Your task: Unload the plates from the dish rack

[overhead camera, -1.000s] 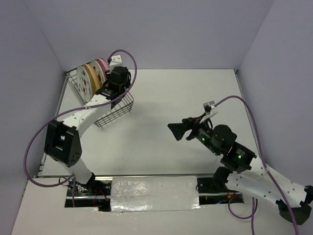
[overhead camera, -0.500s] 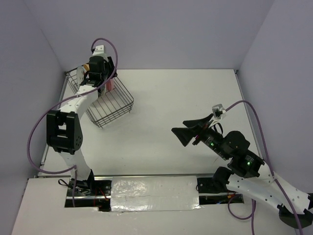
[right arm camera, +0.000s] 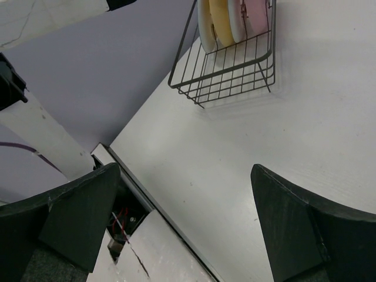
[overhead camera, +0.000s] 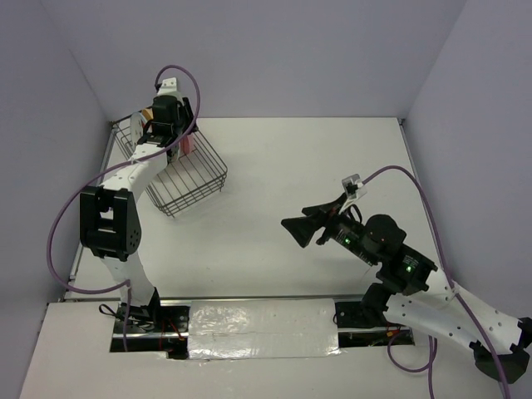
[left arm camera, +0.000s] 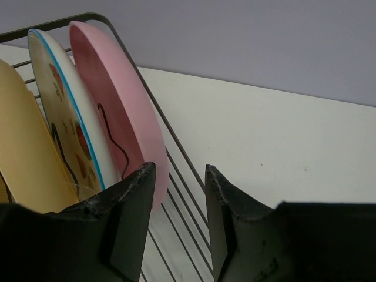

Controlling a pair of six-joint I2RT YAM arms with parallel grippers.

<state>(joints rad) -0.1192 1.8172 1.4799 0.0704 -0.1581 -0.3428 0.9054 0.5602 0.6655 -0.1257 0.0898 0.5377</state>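
The dark wire dish rack (overhead camera: 202, 178) stands at the table's far left. Four plates stand upright in it: one pink (left arm camera: 120, 111), two white with red marks (left arm camera: 61, 111) and one yellow-orange (left arm camera: 23, 158). In the top view my left arm covers them except slivers of the pink, white and yellow-orange plates. My left gripper (left arm camera: 179, 179) is open over the rack. Its left finger (left arm camera: 126, 217) is just in front of the pink plate's lower edge, and only that edge and rack wires show between the jaws. My right gripper (overhead camera: 301, 229) is open and empty above mid-table. The right wrist view shows the rack (right arm camera: 235, 67) with the plates far off.
Lilac walls close the table at the back and on both sides, near the rack. A foil-covered strip (overhead camera: 262, 328) and a gap with wires (right arm camera: 120, 217) lie along the near edge, between the arm bases.
My left gripper moved from the rack's right side to its back end and now mostly covers the plates from above. My right gripper drifted slightly and stayed open.
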